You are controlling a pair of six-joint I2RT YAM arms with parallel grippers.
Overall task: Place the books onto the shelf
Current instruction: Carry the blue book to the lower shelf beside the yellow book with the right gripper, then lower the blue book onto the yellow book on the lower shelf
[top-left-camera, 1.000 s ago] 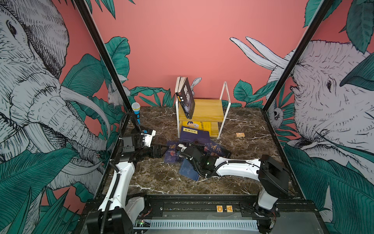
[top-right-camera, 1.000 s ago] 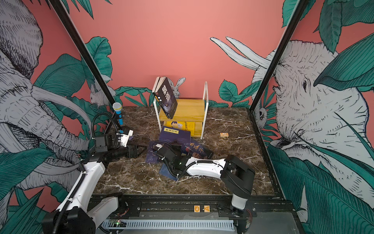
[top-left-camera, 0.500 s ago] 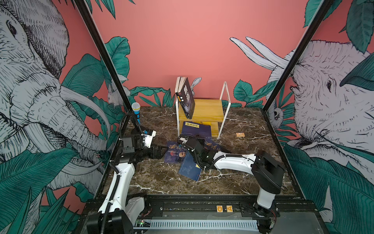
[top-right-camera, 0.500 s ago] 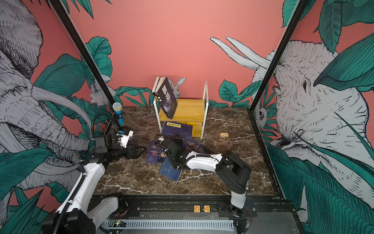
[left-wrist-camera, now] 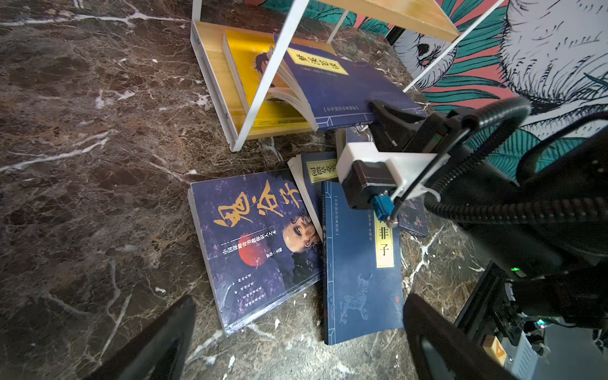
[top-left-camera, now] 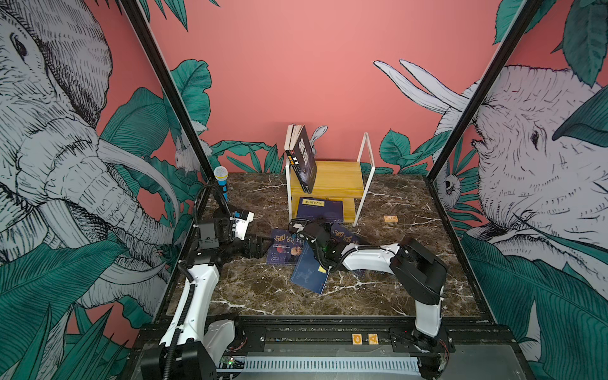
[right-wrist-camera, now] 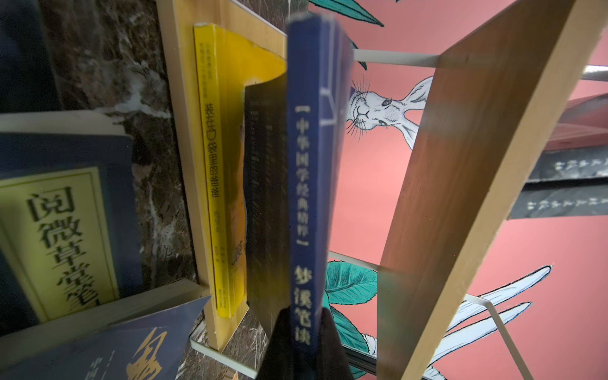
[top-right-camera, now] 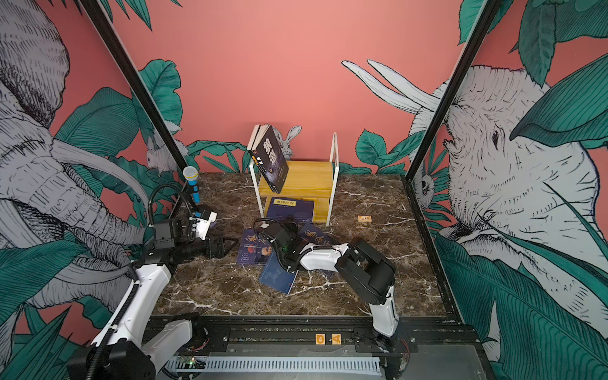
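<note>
Front of the table (top-left-camera: 263, 289): a navy bk w/ yellow label (top-left-camera: 307, 274) lies flat and skewed, w/ the R arm passing above its far corner. Just behind it is a portrait bk (top-left-camera: 283, 250), gold calligraphy face up and flat, its right edge overlapped by that label bk. The L gripper (left-wrist-camera: 299, 302) hangs low just left of the portrait bk, jaws spread wide w/ nothing btw them. Both bks lie right ahead of it. Can't tell if it touches the marble.

Under the R arm is a second gold-calligraphy bk (top-left-camera: 345, 236). The left wrist view also shows another yellow-label bk (left-wrist-camera: 320, 168) wedged in the pile, mostly covered.

The R gripper (right-wrist-camera: 304, 324) is pinched tight on the spine end of a third navy label bk (top-left-camera: 320, 208). That bk sits partway into the lower tier of the shelf (top-left-camera: 340, 179), above the yellow bk (left-wrist-camera: 241, 62) lying there. Its near end sticks out toward the gripper, cover up, pages sagging beneath.

On the top tier a black bk w/ white characters (top-left-camera: 305, 157) leans tilted at the frame's left side, w/ a bk w/ orange spine lettering (top-left-camera: 290, 154) behind it. A small wood block (top-left-camera: 390, 218) sits right of the shelf, well apart. A blue mic (top-left-camera: 221, 177) stands in the far L corner.
</note>
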